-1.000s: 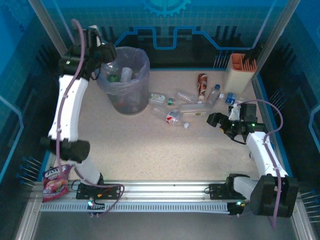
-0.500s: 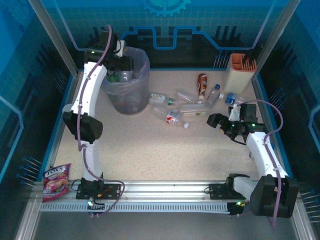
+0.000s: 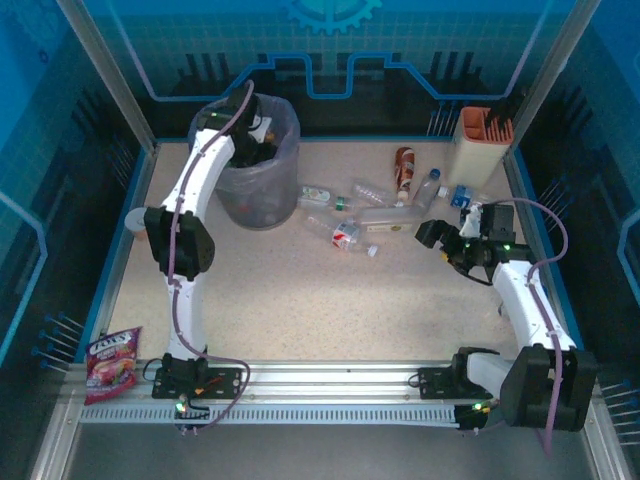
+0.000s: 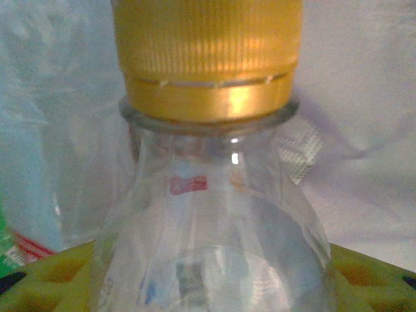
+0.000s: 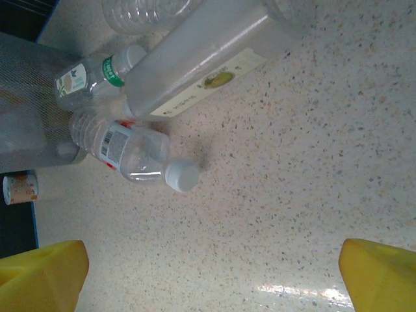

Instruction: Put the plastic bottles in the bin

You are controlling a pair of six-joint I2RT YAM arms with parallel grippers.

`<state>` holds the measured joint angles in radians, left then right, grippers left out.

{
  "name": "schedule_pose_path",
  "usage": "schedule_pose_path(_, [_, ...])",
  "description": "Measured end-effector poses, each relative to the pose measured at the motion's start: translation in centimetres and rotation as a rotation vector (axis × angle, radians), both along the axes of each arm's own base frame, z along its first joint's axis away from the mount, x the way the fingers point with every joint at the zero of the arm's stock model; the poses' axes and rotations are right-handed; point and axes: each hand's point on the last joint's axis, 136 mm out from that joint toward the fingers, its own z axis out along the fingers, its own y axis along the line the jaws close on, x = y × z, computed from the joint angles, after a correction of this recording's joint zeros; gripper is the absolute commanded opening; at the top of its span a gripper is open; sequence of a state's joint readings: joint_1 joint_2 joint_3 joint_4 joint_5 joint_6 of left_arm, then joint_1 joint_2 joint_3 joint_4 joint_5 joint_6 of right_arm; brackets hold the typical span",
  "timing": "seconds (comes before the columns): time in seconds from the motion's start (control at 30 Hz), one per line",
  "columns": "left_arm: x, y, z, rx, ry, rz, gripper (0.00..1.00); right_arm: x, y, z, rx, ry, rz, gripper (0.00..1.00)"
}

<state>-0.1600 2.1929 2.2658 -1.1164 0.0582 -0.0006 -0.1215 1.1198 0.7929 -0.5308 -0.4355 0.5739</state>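
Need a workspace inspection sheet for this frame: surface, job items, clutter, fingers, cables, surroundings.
Surface: speckled beige table, no spill seen.
Job's things: lined bin far left, its inside mostly hidden by the arm; loose bottles lying on the table mid-right.
Clutter: cream-and-orange holder far right; red snack packet at the near-left corner.
Grippers: left gripper over the bin, fingers closed on a clear yellow-capped bottle; right gripper open, above the table beside the loose bottles.
Cables: purple cable along each arm, no snag seen.
Surroundings: blue enclosure walls, aluminium frame.
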Motion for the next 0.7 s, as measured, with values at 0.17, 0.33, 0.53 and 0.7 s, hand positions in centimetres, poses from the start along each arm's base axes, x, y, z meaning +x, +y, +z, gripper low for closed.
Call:
schedule_pose_path(0.17, [-0.3, 0.2, -0.3, -0.007, -0.012, 0.012, 0.83, 1.8, -1.9, 2.7, -0.053, -0.059, -0.035, 1.0])
schedule_pose_path(0.33, [0.0, 0.0, -0.1, -0.019, -0.029, 0.014, 0.99, 3.1, -4.8, 4.5, -0.112, -0.098, -0.1, 1.0])
schedule_pose_path(0.53, [0.0, 0.1, 0.9, -0.023, -0.049, 0.018, 0.99, 3.5, -8.0, 3.3, -0.18, -0.036, -0.188, 1.0])
schedule_pose_path(0.7, [-0.3, 0.3, 3.6, -0.024, -0.104, 0.029, 0.99, 3.6, -11.4, 2.5, -0.173, 0.024, -0.372, 1.0])
